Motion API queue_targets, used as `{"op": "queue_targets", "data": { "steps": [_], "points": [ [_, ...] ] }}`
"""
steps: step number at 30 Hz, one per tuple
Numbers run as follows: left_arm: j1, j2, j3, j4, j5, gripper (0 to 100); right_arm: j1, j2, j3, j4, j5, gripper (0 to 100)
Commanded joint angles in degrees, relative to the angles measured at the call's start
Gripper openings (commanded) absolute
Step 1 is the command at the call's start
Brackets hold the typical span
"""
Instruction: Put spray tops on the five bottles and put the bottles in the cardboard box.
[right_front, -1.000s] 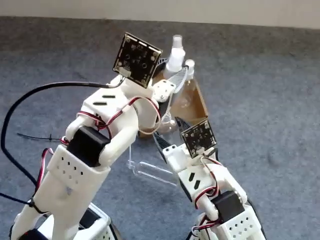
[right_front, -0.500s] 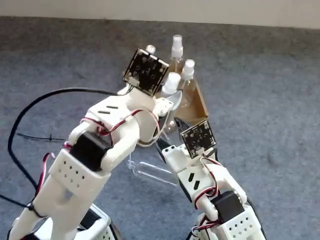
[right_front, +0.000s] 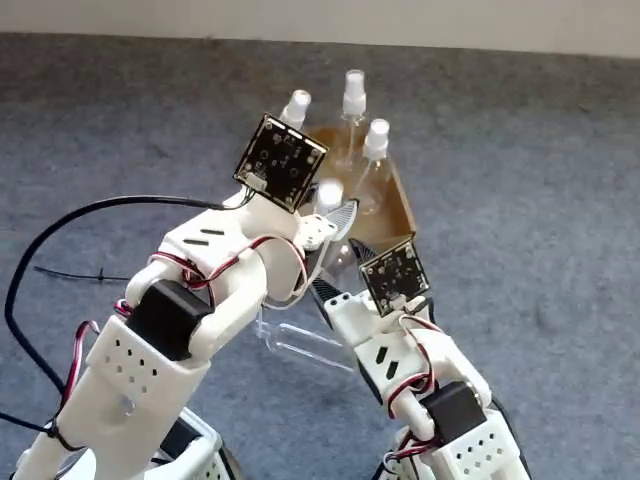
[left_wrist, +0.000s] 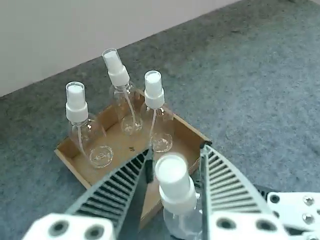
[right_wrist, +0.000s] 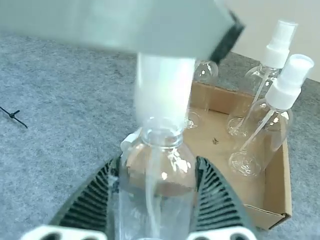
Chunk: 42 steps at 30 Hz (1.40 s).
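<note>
My left gripper (left_wrist: 177, 148) is opening around a white spray top (left_wrist: 174, 181) that sits on the neck of a clear bottle (right_wrist: 157, 175). The right gripper (right_wrist: 156, 165) is shut on this bottle's body and keeps it upright just in front of the cardboard box (left_wrist: 67, 152). In the high view the left gripper (right_front: 335, 215) is directly above the right gripper (right_front: 335, 275), with the spray top (right_front: 328, 195) between them. Three capped bottles (left_wrist: 80, 125) (left_wrist: 120, 85) (left_wrist: 156, 110) stand upright inside the box (right_front: 402, 208).
A clear plastic piece (right_front: 300, 340) lies on the grey carpet between the arm bases. A black cable (right_front: 60, 225) loops at the left, with a black cable tie (right_front: 70, 272) beside it. Open carpet lies to the right of the box.
The left gripper has come down and toward the arms with the spray top, from above the box to the neck of the bottle. The right arm has kept still.
</note>
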Motion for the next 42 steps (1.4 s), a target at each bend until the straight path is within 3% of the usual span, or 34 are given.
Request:
{"op": "queue_targets", "data": {
  "steps": [1, 4, 10, 20, 32, 42],
  "points": [
    [0.48, -1.80, -5.76, 3.34, 0.26, 19, 0.04, -0.84, -0.84, -1.89, -0.70, 0.4],
    [0.04, -1.36, -9.80, 5.71, 0.09, 20, -0.04, -0.84, -0.84, -1.89, -0.70, 0.4],
    [-3.21, -1.10, -11.65, 5.71, -3.78, 14, -0.13, -0.84, -0.84, -1.89, -0.70, 0.4],
    [-4.79, -1.27, -2.86, -0.18, -4.04, 13, -0.22, -0.84, -0.84, -1.89, -0.70, 0.4],
    [-2.68, -1.80, 1.71, 0.97, -3.96, 13, -0.04, -0.84, -0.84, -1.89, -0.70, 0.4],
    [-7.69, -2.07, -4.79, 3.52, -4.04, 13, -0.22, -0.84, -0.92, -1.80, 1.58, 0.4]
  ]
}}
